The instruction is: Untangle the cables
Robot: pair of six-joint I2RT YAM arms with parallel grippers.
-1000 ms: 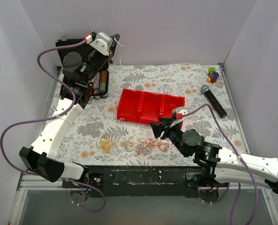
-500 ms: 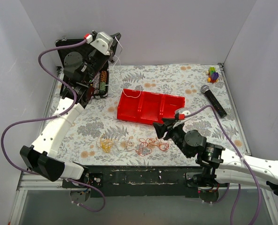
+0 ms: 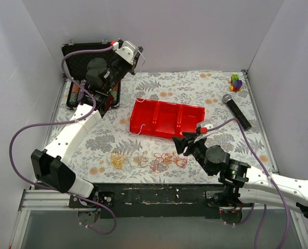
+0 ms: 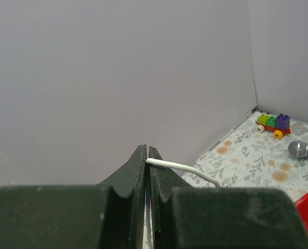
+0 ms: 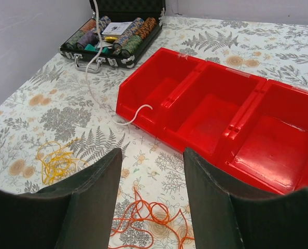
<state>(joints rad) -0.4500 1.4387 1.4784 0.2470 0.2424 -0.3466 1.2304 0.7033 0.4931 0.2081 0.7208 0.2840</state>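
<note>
My left gripper (image 3: 138,52) is raised high at the back left, shut on a thin white cable (image 4: 182,168). The cable hangs down to the red tray's left end (image 3: 138,129), its end curled against the tray wall (image 5: 136,115). Orange and red cables (image 3: 167,162) lie tangled on the mat near the front, also in the right wrist view (image 5: 154,218). A yellow clump (image 3: 116,160) lies to their left (image 5: 55,161). My right gripper (image 3: 179,143) is open and empty, hovering well above the table near the orange cables.
A red three-compartment tray (image 3: 195,111) sits mid-table. An open black case of poker chips (image 3: 76,93) is at the back left. A microphone (image 3: 237,111) and a small toy brick car (image 3: 236,82) lie at the back right.
My left gripper has swung right and forward with the white cable, whose lower end now hangs by the tray's left end. My right gripper has drifted slightly toward the front right.
</note>
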